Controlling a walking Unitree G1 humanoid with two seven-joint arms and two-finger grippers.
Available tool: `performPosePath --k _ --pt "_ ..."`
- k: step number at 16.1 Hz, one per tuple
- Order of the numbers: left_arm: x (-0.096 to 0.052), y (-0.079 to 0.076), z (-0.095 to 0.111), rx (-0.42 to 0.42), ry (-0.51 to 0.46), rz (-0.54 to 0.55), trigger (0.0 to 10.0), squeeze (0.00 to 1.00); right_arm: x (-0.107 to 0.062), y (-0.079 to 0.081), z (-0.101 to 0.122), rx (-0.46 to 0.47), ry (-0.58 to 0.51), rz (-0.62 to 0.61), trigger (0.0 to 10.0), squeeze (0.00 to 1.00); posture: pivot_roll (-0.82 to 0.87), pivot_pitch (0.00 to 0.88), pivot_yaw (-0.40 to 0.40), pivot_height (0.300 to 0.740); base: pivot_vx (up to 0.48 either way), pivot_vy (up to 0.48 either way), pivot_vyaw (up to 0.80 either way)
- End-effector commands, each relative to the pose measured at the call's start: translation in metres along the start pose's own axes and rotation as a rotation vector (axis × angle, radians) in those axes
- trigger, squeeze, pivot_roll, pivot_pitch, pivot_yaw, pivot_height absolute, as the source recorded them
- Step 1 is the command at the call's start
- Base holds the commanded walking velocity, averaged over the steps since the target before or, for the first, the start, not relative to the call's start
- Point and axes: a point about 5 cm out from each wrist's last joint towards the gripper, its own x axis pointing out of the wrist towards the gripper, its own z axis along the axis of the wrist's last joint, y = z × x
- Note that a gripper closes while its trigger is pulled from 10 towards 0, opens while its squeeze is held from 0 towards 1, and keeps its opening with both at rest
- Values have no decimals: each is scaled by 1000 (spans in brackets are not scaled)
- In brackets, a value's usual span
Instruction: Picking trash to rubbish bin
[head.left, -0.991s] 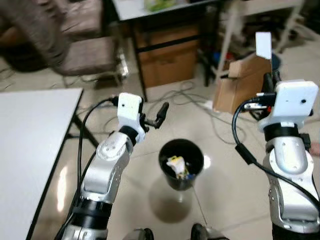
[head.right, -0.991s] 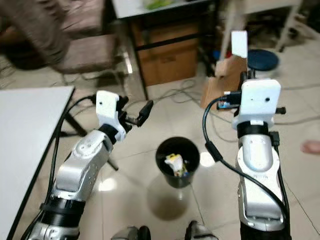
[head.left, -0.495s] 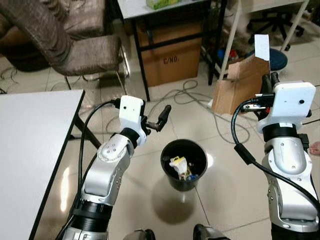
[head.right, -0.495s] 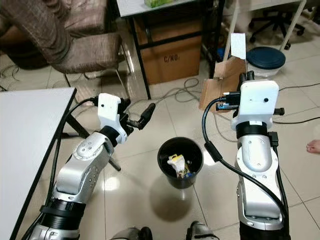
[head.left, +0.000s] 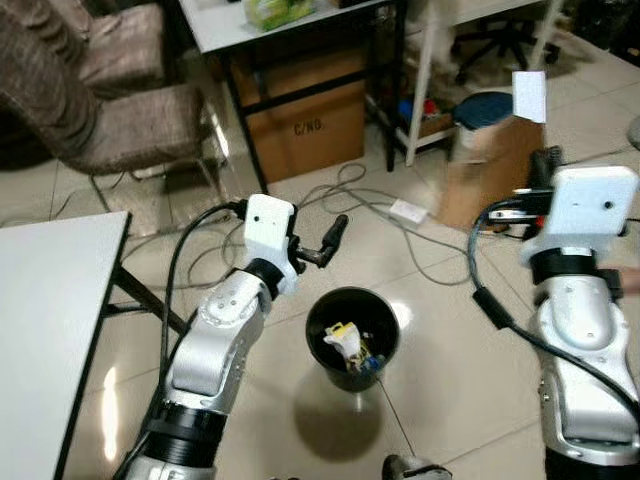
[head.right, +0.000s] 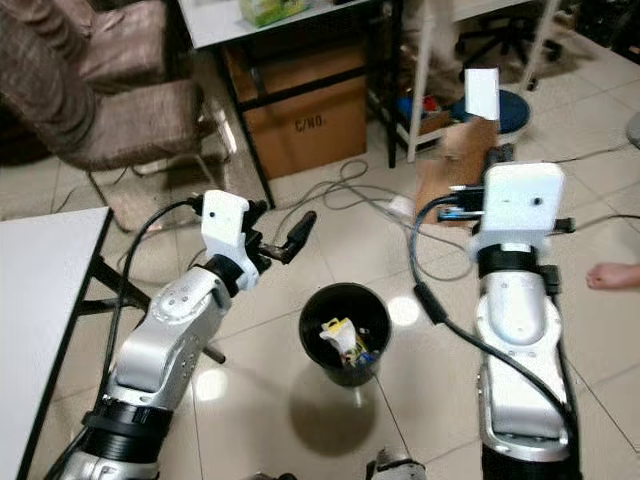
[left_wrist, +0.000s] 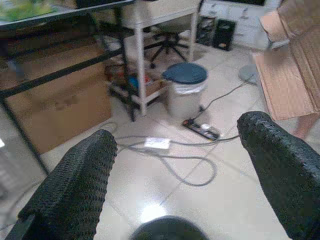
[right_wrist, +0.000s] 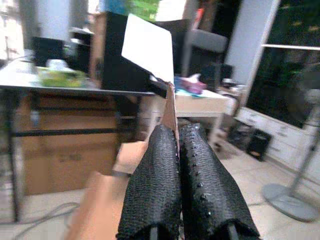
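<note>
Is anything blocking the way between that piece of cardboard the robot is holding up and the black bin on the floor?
Nothing visible does. The right end effector pinches the cardboard up high; open floor lies between it and the bin, whose mouth is uncovered.

We see our left gripper (head.left: 335, 235) above the black rubbish bin (head.left: 352, 338) holding trash (head.left: 347, 342), our right arm (head.left: 580, 330) raised alongside.
</note>
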Motion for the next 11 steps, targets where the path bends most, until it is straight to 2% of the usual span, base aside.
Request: performPosePath --k 1,7,11 --pt "-2 1 3 13 -16 3 10000 0 0 -2 0 -9 -1 -5 10000 0 -136 145 113 740 480 0 0" --pt "-4 1 2 13 -19 3 10000 0 -1 0 -3 -9 12 5 10000 0 -132 145 105 740 437 0 0" --pt "-7 -1 -3 0 -3 -9 10000 0 -2 1 -7 -2 30 9 10000 0 -130 146 104 740 0 0 0"
